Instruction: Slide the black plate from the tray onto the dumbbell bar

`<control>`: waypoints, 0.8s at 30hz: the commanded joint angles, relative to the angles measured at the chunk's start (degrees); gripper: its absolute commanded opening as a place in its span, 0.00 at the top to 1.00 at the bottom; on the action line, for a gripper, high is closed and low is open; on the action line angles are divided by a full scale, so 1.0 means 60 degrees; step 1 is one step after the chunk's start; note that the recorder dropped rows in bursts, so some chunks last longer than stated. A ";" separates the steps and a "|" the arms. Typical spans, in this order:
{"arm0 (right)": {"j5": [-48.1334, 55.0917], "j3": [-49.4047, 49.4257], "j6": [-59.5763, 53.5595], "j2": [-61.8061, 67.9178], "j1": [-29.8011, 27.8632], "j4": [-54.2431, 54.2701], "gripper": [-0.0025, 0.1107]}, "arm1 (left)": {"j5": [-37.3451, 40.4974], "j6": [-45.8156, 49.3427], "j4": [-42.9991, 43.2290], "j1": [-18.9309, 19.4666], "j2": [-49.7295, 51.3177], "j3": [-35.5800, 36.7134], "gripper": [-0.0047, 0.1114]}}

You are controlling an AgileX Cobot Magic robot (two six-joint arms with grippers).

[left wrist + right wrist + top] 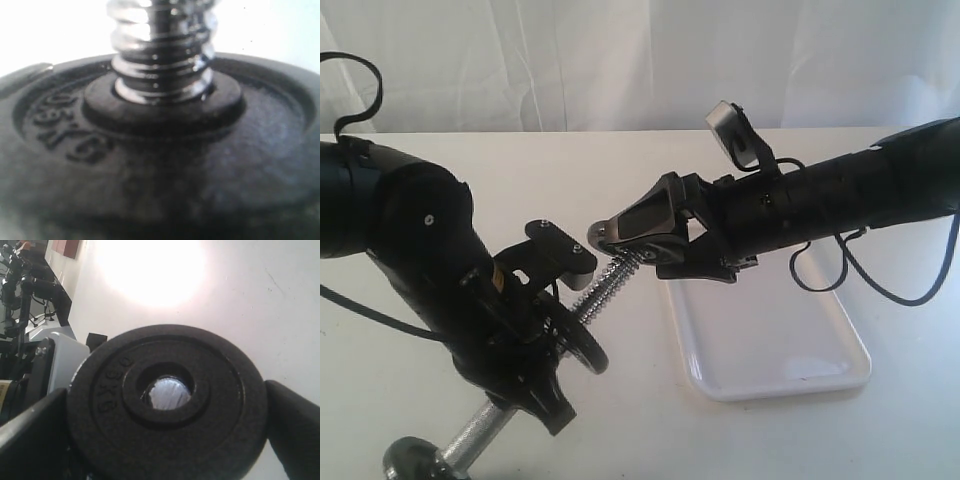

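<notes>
My right gripper (623, 240) is shut on the black plate (645, 214), holding it in the air just off the tray's (760, 335) far-left corner. In the right wrist view the plate (210, 370) sits clamped between two dark fingers (295, 430), and the bright end of the dumbbell bar (170, 392) shows in its centre hole. The bar (605, 282) slants up from the lower left, its threaded tip meeting the plate. My left gripper (546, 355) is shut on the bar beside a black disc (588, 345). The left wrist view is filled by that disc (165, 165) with the thread (160, 55) rising through it.
The white tray holds nothing. The bar's lower end carries another black disc (405, 460) near the table's front edge. A cable (880, 285) loops from the right arm over the tray's far side. White curtain behind the table.
</notes>
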 commanded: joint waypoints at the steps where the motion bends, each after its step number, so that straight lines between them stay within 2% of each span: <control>1: 0.1489 -0.0023 -0.0434 -0.0165 0.0153 0.1060 0.98 | -0.1116 -0.0022 -0.1058 -0.0090 -0.0370 -0.0337 0.96; 24: 0.1489 -0.0056 -0.1129 -0.0165 0.0153 0.1694 0.98 | -0.1040 -0.0022 -0.1983 -0.0090 -0.0370 -0.0337 0.96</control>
